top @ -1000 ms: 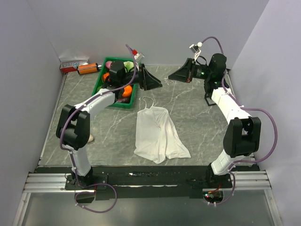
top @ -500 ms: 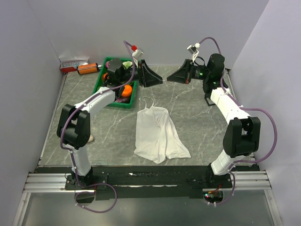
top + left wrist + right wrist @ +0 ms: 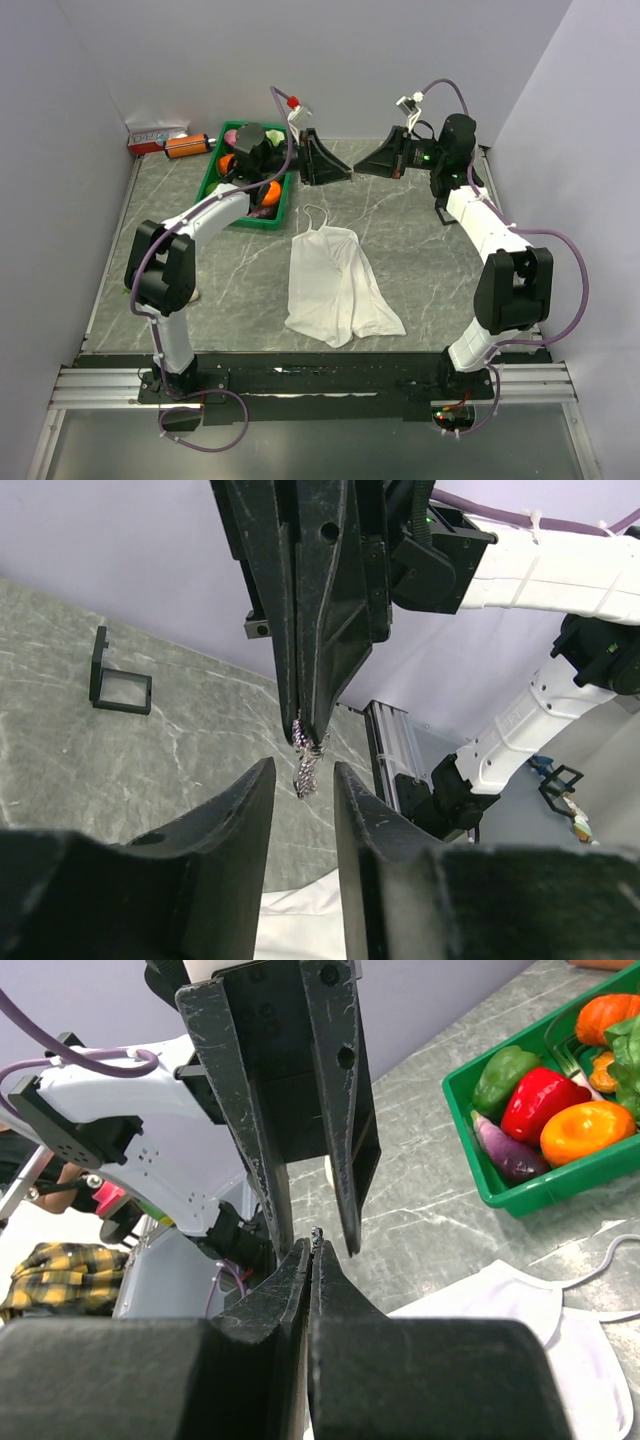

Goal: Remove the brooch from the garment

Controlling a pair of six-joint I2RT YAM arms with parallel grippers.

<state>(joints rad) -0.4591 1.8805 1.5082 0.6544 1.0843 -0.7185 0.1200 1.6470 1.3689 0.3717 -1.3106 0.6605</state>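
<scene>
Both grippers meet in the air over the back of the table. My right gripper [image 3: 311, 1240] is shut on the brooch [image 3: 306, 770], a small glittery dark ornament dangling from its tips [image 3: 311, 730]. Only a speck of the brooch [image 3: 317, 1232] shows in the right wrist view. My left gripper [image 3: 303, 772] stands open, one jaw on either side of the hanging brooch and neither touching it. In the top view the left gripper [image 3: 346, 172] and right gripper [image 3: 359, 168] point tip to tip. The white garment [image 3: 330, 285] lies flat on the table below, straps toward the back.
A green bin [image 3: 213, 187] of toy vegetables [image 3: 565, 1120] sits at the back left, under my left arm. An orange item [image 3: 185, 146] and a small box lie by the back wall. A small black frame [image 3: 120, 685] stands on the table. A white lump [image 3: 192, 293] lies left.
My left gripper has moved right toward the right gripper and its jaws have narrowed around the brooch. The right gripper has hardly moved, staying shut.
</scene>
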